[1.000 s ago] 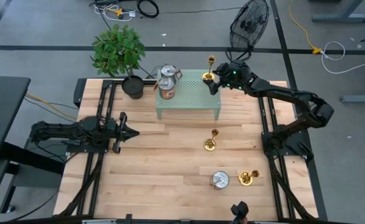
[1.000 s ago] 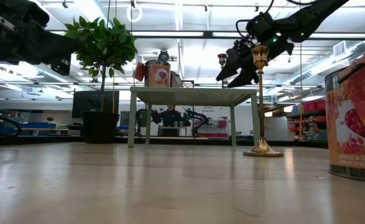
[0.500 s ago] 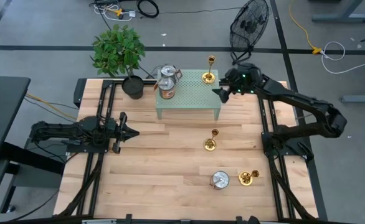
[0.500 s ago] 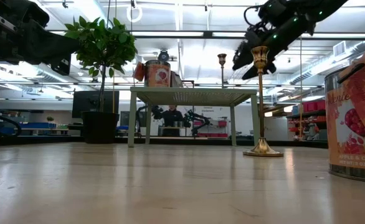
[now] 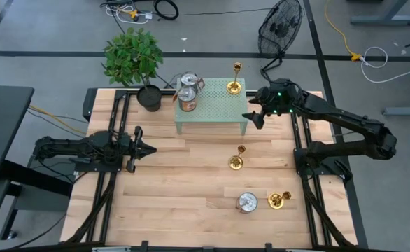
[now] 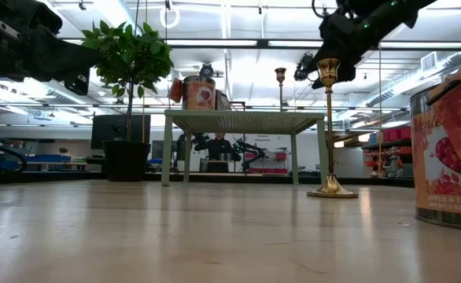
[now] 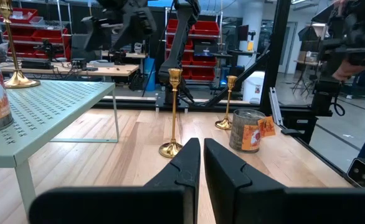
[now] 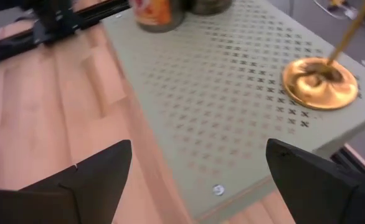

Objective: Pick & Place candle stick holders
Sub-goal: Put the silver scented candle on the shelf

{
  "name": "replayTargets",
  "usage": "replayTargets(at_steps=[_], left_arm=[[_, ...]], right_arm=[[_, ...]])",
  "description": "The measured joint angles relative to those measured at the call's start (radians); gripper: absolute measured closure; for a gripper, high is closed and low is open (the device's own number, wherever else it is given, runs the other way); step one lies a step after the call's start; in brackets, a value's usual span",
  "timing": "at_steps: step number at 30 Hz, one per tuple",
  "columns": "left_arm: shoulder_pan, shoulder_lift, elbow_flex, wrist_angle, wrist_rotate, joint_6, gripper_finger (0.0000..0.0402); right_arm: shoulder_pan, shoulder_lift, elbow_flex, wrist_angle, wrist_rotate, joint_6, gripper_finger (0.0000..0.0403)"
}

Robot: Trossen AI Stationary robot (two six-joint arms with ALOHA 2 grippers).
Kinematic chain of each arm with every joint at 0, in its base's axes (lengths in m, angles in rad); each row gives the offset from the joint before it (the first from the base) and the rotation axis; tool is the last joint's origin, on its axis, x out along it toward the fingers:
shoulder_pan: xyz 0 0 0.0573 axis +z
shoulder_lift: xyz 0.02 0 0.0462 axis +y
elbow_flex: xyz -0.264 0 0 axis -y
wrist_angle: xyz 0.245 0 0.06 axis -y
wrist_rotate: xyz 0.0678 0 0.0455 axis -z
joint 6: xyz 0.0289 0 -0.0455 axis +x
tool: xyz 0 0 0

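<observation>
While your right gripper (image 5: pixel 255 116) hangs above the 3 o'clock end of the pale green perforated metal stand (image 5: pixel 212 108), its fingers are spread wide and hold nothing. One shiny brass candle stick holder with a round flared base (image 5: pixel 234 86) stands upright on that stand's far corner, at about 10 o'clock from the gripper and clear of both fingers. From the right wrist view, its gold base (image 8: pixel 320 83) sits on the green mesh (image 8: pixel 232 81) ahead of the gripper, off toward one finger (image 8: pixel 322 180) rather than centred in the gap, and touches neither.

You have two more brass holders on the light wooden table (image 5: pixel 177 196). One (image 5: pixel 236 161) stands upright at about 6 o'clock from the stand, on open boards. The other (image 5: pixel 278 200) is nearer the front edge, at 5 o'clock from the stand, just beside a round silver-lidded tin (image 5: pixel 246 203); whether it stands or lies you cannot tell from above. Two further tins (image 5: pixel 187 91) stand on the stand's 9 o'clock end, near a potted green plant (image 5: pixel 133 59).

Your left gripper (image 5: pixel 149 148) waits well above the table at 9 o'clock, fingers (image 7: pixel 223 177) pressed nearly together with nothing between them, well apart from every holder.
</observation>
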Motion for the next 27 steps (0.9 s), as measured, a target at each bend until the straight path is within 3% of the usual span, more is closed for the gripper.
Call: replayTargets(at_steps=[8,16,27], left_arm=[[0.0,0.0,0.0,0.0,0.0,0.0,0.0371],[0.0,0.0,0.0,0.0,0.0,0.0,0.0371],[0.0,0.0,0.0,0.0,0.0,0.0,0.0371]], right_arm=[[0.029,-0.095,0.0,-0.021,-0.002,-0.041,0.0027],[0.038,-0.144,0.0,-0.021,-0.099,-0.037,0.0027],[0.175,-0.149,0.0,-0.021,-0.131,-0.041,0.0027]])
